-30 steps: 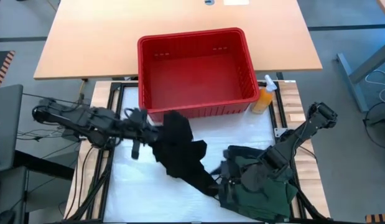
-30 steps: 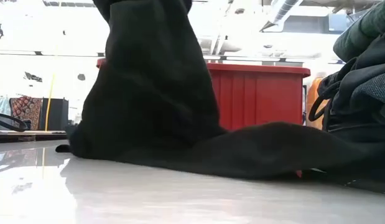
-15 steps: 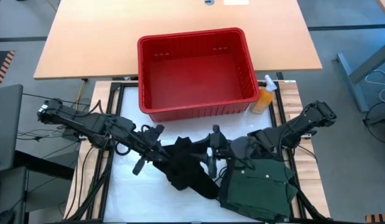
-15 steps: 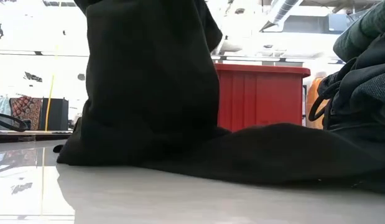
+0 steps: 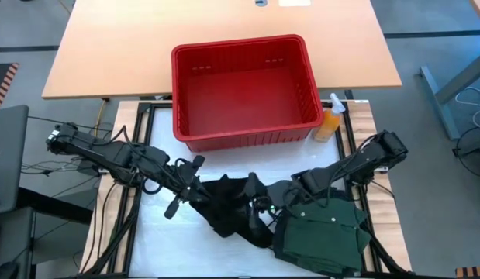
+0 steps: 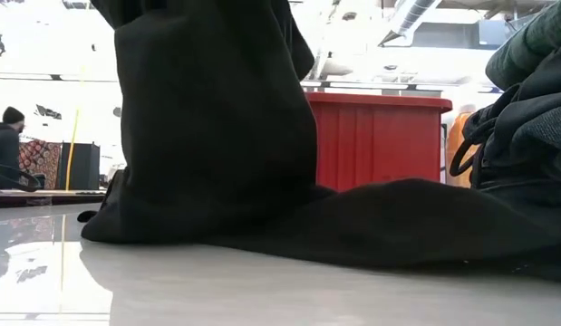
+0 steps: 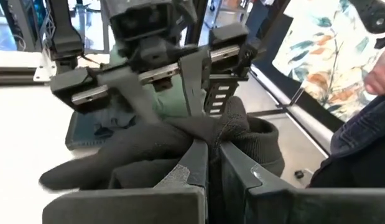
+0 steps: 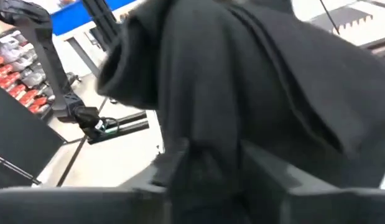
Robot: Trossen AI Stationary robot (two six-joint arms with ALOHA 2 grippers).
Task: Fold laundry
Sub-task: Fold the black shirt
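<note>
The wooden table point(image 5: 108, 54) fills the top of the high view, with the white work table point(image 5: 158, 232) below it. The red basket point(image 5: 243, 89) straddles the edge between them, sitting right behind the clothes, and in the low view point(image 6: 375, 136) it's half blocked by hanging black cloth. The orange spray bottle point(image 5: 329, 120) stands just beside the basket's right front corner. A person point(image 6: 4, 149) shows far off in the room, at the low view's left edge.

The black garment point(image 5: 228, 205) is bunched up mid-table, in front of the basket. It runs roughly left to right between the two arms, with a tail trailing toward the front edge. One end is pulled up off the table, so in the low view point(image 6: 207, 118) it hangs like a tall curtain and the rest drapes flat to the right. The green shirt point(image 5: 321, 236) lies in a heap at the front right, touching the black one, partly under the right arm.

The left gripper point(image 5: 195, 184) is at the garment's left end, and its wrist view point(image 7: 208, 155) shows the fingers pinched together on a fold of it. The right gripper point(image 5: 259, 205) is at the right end, still open around the same black garment, which fills its wrist view point(image 8: 242, 93).
</note>
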